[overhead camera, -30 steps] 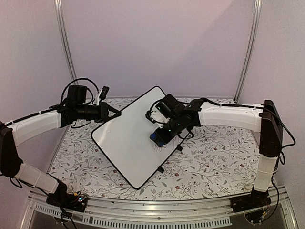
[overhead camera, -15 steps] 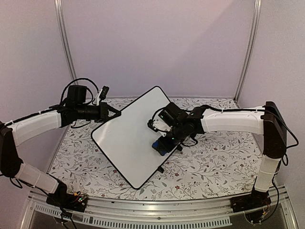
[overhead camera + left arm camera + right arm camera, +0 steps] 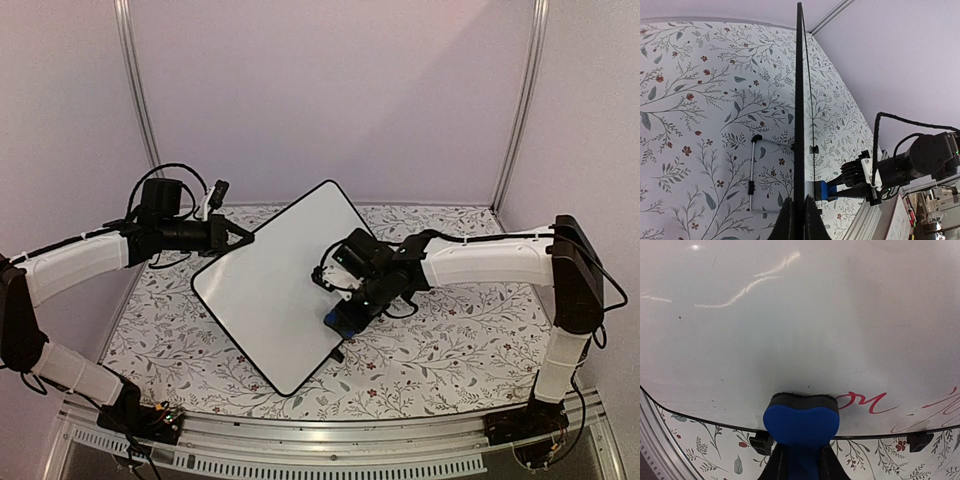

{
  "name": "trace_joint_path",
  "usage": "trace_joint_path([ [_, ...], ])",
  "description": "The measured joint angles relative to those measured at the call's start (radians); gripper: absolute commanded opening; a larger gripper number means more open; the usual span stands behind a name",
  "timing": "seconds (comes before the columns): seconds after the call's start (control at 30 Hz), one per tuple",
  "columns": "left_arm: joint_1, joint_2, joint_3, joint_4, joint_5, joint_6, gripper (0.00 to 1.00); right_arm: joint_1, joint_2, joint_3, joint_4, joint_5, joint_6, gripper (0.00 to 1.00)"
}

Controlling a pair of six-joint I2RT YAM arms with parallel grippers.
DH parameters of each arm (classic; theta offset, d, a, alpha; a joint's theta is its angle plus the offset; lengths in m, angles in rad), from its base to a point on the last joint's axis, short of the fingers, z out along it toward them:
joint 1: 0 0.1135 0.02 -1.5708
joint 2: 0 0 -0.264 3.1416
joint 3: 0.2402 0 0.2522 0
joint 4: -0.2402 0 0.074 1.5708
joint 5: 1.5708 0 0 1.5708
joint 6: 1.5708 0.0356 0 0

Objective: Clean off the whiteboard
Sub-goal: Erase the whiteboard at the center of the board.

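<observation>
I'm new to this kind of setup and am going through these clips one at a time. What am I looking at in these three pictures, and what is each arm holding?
Two white robot arms are bolted at the near edge of a table covered in a floral cloth. The wide picture comes from a fixed camera above and behind them. The other two come from a camera on each wrist, looking along that arm's own fingers. The left gripper is shut on the edge of the tilted whiteboard; its wrist view looks straight along the board's thin black rim. The right gripper is shut on a blue eraser, which is pressed against the board's face near its lower edge. Its wrist view shows red marker writing beside the eraser, not yet wiped.
</observation>
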Motion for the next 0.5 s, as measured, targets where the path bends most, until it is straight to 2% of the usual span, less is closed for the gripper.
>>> trace_joint_path([
  [0.5, 0.000, 0.000, 0.000, 0.000, 0.001, -0.002, 0.00, 0.001, -0.007, -0.036, -0.051, 0.005, 0.000, 0.08],
])
